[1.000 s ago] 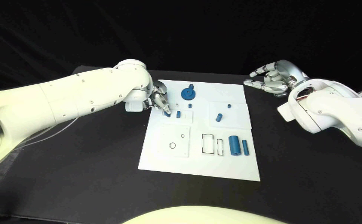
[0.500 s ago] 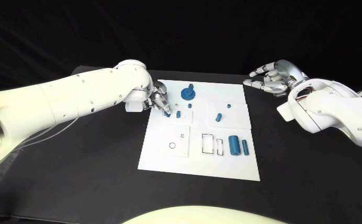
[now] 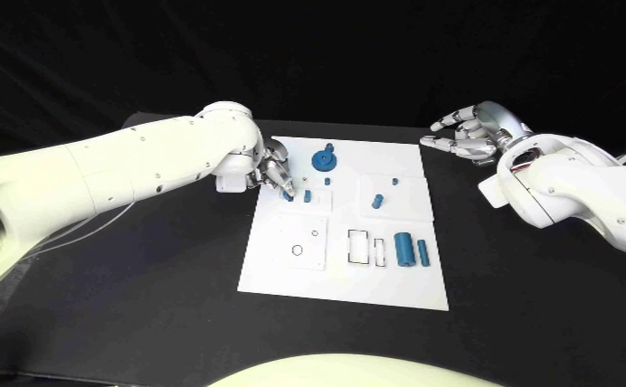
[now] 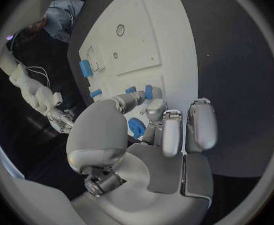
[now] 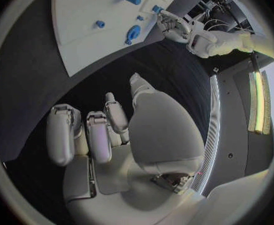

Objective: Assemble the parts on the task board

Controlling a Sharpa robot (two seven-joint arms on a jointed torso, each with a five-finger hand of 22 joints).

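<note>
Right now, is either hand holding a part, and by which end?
The left hand pinches a small blue part by its upper end at the task board left edge. The right hand holds nothing, fingers loosely curled over the bare table.

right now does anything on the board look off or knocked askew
Nothing stands out. The task board lies flat on the table, and the blue parts sit apart on it: the round part near the far edge, two cylinders side by side lower down. The left hand has its fingers at a small part; the right hand hovers off the board.
</note>
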